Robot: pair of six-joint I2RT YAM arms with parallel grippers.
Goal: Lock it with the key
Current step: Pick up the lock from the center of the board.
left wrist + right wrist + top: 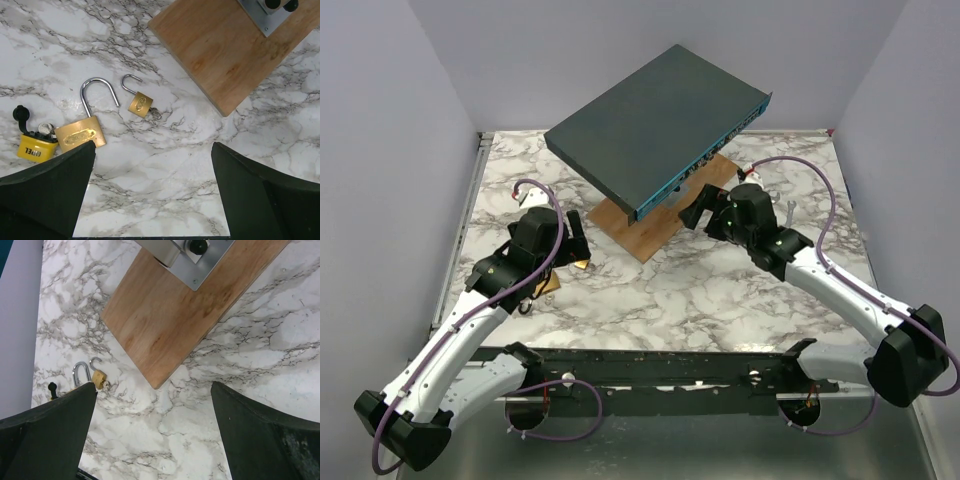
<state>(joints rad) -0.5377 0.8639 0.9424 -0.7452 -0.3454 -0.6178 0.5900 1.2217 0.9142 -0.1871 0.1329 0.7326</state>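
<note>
On the marble table (165, 165), under the left wrist camera: three padlocks. At nine o'clock, a large brass padlock (80, 134), lying flat, shackle swung open. Just beside it toward three o'clock, a small brass padlock (141, 103), shackle open too. Touching its lower corner, a small metal bit (156, 114), perhaps the key, too tiny to tell. At eight o'clock, a yellow padlock (36, 147) with a black shackle, its lower edge just clear of the near finger. Between it and the large one, a silvery bunch (46, 129), half hidden; cannot tell whether keys.

Fingers of the left gripper (152, 195) spread wide, pinching nothing, above bare marble at six o'clock of the locks. Same for the right gripper (152, 435): spread wide, empty, near the corner of the wooden board (165, 315). At twelve o'clock in the right wrist view, a metal bracket (210, 260) on the board, cut off by the frame. At eight o'clock there, the padlocks again, small and partly behind a finger.

In the top view, locks mostly covered by the left arm. Above the board, a dark flat box (655, 125), hiding its far part.
</note>
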